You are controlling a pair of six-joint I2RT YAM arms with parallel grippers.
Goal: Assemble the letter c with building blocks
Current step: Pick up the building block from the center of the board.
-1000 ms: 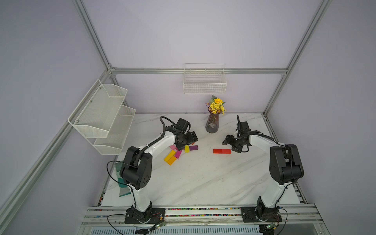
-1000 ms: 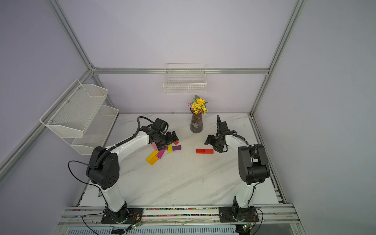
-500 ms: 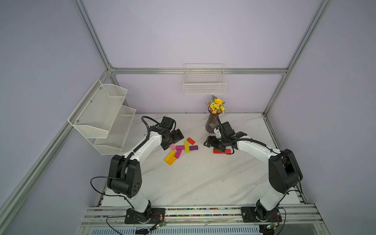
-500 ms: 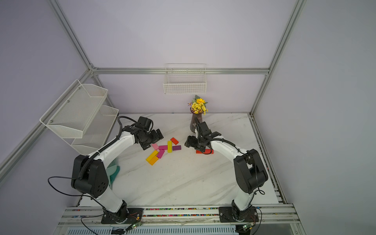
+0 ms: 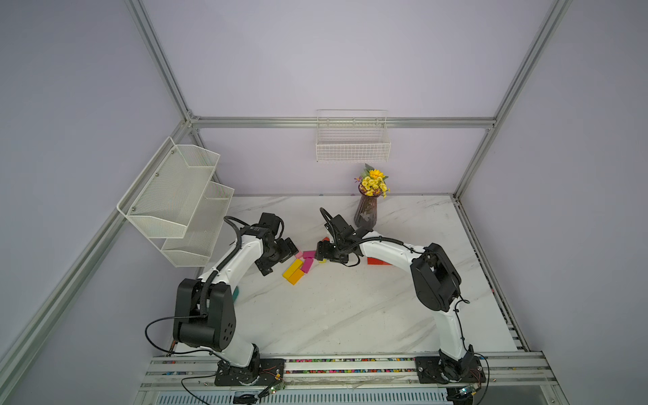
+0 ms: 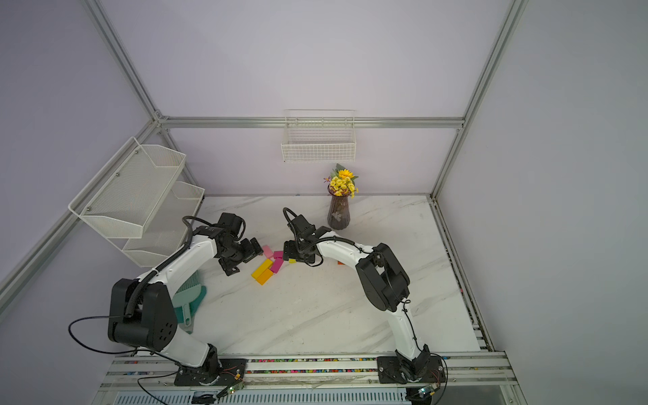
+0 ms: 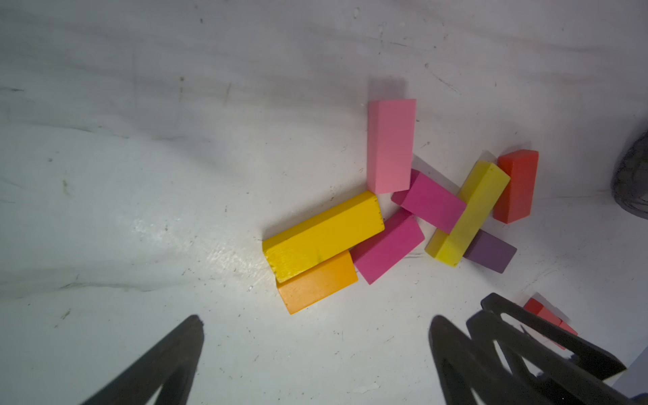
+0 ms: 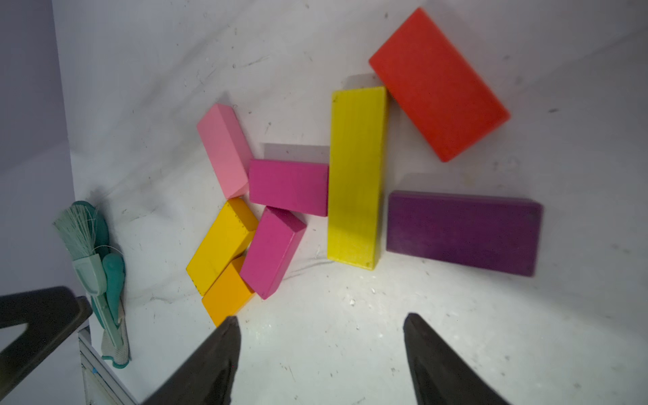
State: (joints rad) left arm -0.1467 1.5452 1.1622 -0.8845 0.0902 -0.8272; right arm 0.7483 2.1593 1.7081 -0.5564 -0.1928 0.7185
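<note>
So the blocks point(image 5: 294, 270) are mostly in one loose heap on the table point(image 5: 350, 315), in its back half and a bit toward the left edge, and it's nothing like a C yet. Both arms lean in over it, one from each side. The left gripper point(image 7: 314, 321) hangs just off the heap on the left-edge side, fingers spread wide with only bare table between them. The right gripper point(image 8: 321, 319) is over the heap's other side, fingers also apart and holding nothing. The right wrist camera shows the layout pretty clearly. There's a long yellow block point(image 8: 356, 175) in the middle, with a magenta block point(image 8: 289, 186) butting end-on into one long side. A purple block point(image 8: 463, 233) sits just beside the other long side, and a red block point(image 8: 438, 84) lies at an angle with a corner at the yellow one's end. A pink block point(image 8: 224, 150) touches the magenta one's far corner. A second magenta block point(image 8: 271, 250) sits against a darker yellow block point(image 8: 221, 245) and an orange block point(image 8: 228, 292), and those two lie with their long sides touching. A bit of red point(image 5: 378, 261) peeks out from under the right arm, apart from the heap toward the right edge; can't tell if that's one block or more. A vase of flowers point(image 5: 366, 215) stands near the back edge, and a green brush point(image 6: 189, 298) lies at the left edge.
</note>
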